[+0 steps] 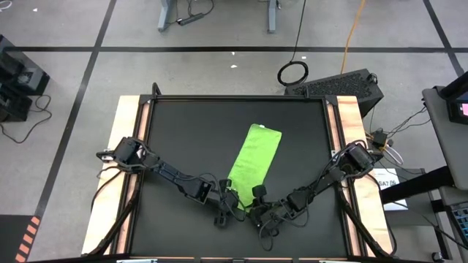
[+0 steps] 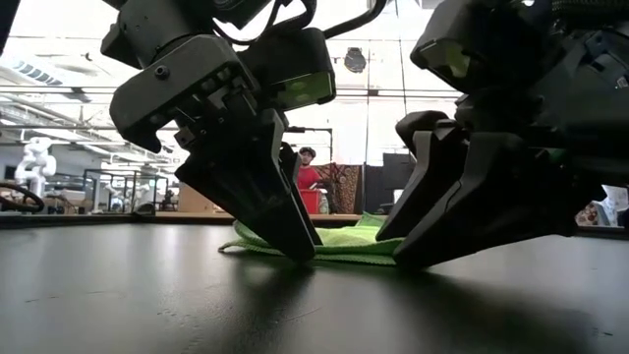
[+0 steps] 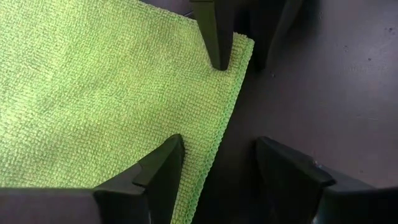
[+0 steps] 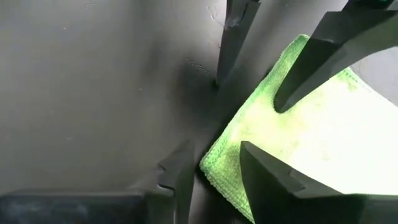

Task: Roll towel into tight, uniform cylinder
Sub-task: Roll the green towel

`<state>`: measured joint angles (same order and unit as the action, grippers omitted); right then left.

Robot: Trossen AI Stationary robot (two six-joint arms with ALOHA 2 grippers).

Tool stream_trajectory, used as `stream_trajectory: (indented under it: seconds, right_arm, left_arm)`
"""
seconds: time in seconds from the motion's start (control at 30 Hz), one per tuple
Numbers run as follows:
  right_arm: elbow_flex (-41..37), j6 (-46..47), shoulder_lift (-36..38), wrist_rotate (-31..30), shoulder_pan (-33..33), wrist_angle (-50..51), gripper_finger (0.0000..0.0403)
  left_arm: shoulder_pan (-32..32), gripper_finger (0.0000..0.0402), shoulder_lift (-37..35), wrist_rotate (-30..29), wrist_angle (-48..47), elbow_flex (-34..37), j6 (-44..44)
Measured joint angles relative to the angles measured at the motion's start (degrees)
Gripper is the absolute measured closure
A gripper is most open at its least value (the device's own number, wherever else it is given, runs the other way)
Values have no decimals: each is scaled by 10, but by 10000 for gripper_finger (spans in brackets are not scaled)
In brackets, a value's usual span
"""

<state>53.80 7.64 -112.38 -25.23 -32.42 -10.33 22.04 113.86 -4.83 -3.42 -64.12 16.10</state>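
**A:** Talk me through the claws first.

**B:** My left claw (image 3: 214, 158) is down at the towel's near short end, spread, one finger (image 3: 155, 177) planted on the green and the other on the bare mat just off the hem. Nothing pinched. My right claw (image 4: 211, 168) is at the other corner of that same end, one finger on cloth, one on mat, corner between them. It hasn't bitten yet.

**A:** And the towel (image 1: 254, 162)?

**B:** Flat on the black mat (image 1: 183, 131) on the counter, unrolled. Its long axis runs from both claws diagonally away toward the far right.

**A:** Which arm is nearer?

**B:** Neither really; both sit on that end, nearly touching. I'd judge the roll starts here, pushed evenly along the long axis.
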Motion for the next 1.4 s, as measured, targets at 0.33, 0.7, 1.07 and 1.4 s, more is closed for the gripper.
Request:
stream_trajectory:
  seconds: [0.33,0.7,1.07,1.4]
  right_arm:
    - [-1,8,0,0,0,3,320]
    - [-1,69,0,-5,-8,5,391]
    - [-3,153,7,-13,-25,8,402]
    - [-4,223,36,-16,-45,12,402]
  left_arm:
    - [0,188,0,1,0,0,0]
    - [0,188,0,1,0,0,0]
    - [0,188,-3,3,-1,0,0]
    - [2,188,-61,18,-43,2,-89]
